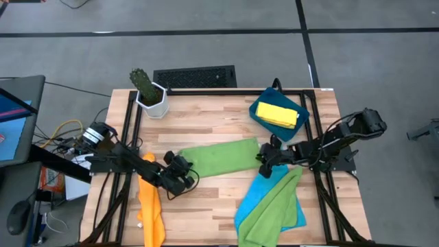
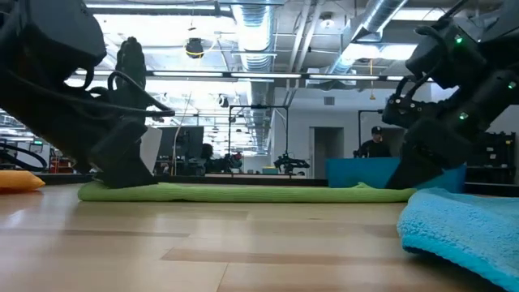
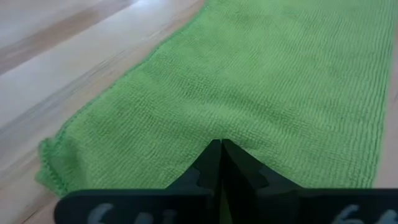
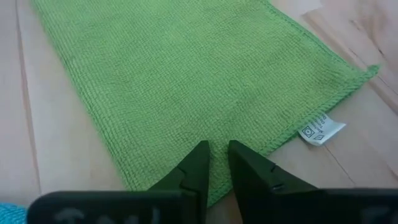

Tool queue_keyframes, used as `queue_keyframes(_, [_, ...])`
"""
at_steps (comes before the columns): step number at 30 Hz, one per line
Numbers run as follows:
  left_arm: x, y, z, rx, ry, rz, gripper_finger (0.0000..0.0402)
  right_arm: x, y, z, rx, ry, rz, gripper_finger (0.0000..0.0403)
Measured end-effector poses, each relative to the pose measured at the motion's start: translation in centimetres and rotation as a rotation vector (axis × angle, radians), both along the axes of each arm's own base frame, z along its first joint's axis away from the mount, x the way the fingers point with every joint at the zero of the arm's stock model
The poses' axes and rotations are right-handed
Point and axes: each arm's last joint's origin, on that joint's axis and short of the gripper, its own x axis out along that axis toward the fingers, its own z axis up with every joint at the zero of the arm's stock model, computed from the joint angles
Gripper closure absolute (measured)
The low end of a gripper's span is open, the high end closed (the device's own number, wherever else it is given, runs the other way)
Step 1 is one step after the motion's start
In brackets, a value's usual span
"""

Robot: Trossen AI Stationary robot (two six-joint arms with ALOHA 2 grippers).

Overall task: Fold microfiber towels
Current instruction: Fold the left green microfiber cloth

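1. A workshop room with ceiling ducts lies beyond a pale wood table (image 1: 219, 199).
2. At the table's centre lies a flat green towel (image 1: 221, 157).
3. The left end effector (image 3: 221, 152) is pinched shut on the green towel's edge.
4. The right end effector (image 4: 216, 155), nearly closed, straddles the opposite edge.
5. A white care tag (image 4: 321, 131) on the green towel's corner has unreadable print.

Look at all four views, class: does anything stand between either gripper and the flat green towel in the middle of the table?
Nothing visible does. The left gripper is shut on one end of the green towel; the right gripper sits at the other end, jaws nearly closed over its edge.
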Motion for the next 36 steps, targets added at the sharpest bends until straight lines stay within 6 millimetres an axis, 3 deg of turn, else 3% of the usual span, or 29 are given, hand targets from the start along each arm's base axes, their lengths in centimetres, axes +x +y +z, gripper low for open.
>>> queue_keyframes(4, [-0.1, 0.0, 0.3, -0.003, 0.019, -0.031, 0.0396, 0.0, 0.3, 0.7, -0.036, -0.055, 0.038, 0.0317])
queue_keyframes(7, [-0.1, -0.1, 0.8, -0.007, 0.027, -0.058, 0.0396, 0.5, 1.3, 2.2, -0.100, -0.178, 0.085, 0.0317])
queue_keyframes(12, [-0.2, -0.1, 1.2, -0.004, 0.040, -0.089, 0.0396, 0.7, 2.9, 2.8, -0.222, -0.257, 0.185, 0.0317])
queue_keyframes(17, [-0.3, 0.0, 1.1, 0.009, 0.050, -0.085, 0.0396, 1.1, 4.0, 1.1, -0.257, -0.226, 0.271, 0.0317])
queue_keyframes(25, [-0.4, 0.1, 1.1, 0.039, 0.080, -0.110, 0.0396, 1.3, 4.5, -2.8, -0.216, -0.132, 0.214, 0.0327])
queue_keyframes(36, [-1.9, 1.0, 0.7, 0.102, 0.209, -0.032, 0.0396, 0.9, 5.8, -3.0, -0.154, -0.177, 0.206, 0.0354])
